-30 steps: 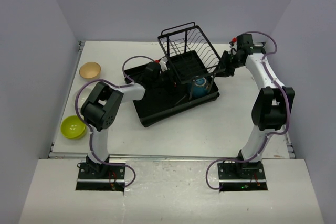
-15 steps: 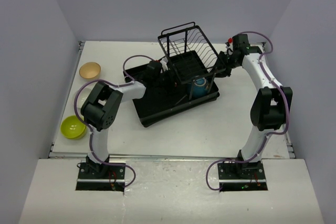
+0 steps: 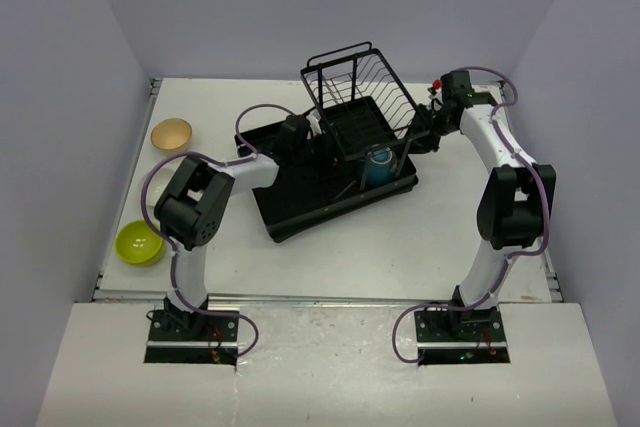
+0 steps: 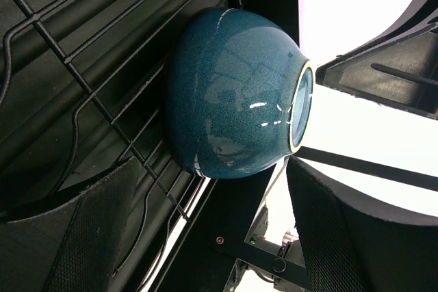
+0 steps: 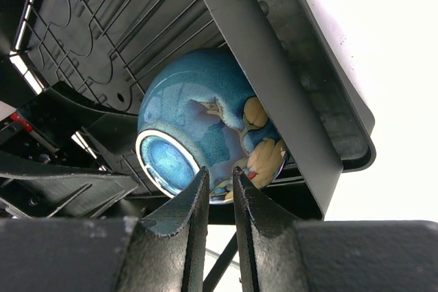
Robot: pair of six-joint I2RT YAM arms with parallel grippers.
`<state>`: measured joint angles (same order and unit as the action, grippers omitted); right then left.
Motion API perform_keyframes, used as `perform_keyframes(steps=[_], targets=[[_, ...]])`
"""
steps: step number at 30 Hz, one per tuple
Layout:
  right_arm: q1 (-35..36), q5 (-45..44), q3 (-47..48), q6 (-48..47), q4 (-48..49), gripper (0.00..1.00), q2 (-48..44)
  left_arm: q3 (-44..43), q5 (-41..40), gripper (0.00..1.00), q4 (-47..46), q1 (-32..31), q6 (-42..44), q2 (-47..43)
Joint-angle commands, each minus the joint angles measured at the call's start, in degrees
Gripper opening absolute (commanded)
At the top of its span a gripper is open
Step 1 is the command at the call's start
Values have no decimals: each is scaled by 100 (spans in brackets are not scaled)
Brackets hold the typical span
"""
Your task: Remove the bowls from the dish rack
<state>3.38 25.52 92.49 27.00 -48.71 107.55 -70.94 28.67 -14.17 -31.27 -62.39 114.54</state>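
blue bowl [image 4: 233,94] tipped sideways in dish rack [image 4: 82,66], left gripper [image 4: 212,167] spread wide

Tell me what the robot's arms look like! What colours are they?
Both the left arm and right arm have white tube links joined by chunky black joints. A thin purple cable loops along each one. They are bolted on black base plates. The fingers are black with a rough, grainy surface.
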Motion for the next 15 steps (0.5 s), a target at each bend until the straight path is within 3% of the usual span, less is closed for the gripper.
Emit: perform_keyframes(steps=[1, 15], targets=[[31, 111, 6, -28, 37, 21, -41, -78, -80, 89, 143, 24, 122, 139], [365, 278, -11, -116, 10, 21, 311, 27, -1, 89, -24, 33, 34, 33]])
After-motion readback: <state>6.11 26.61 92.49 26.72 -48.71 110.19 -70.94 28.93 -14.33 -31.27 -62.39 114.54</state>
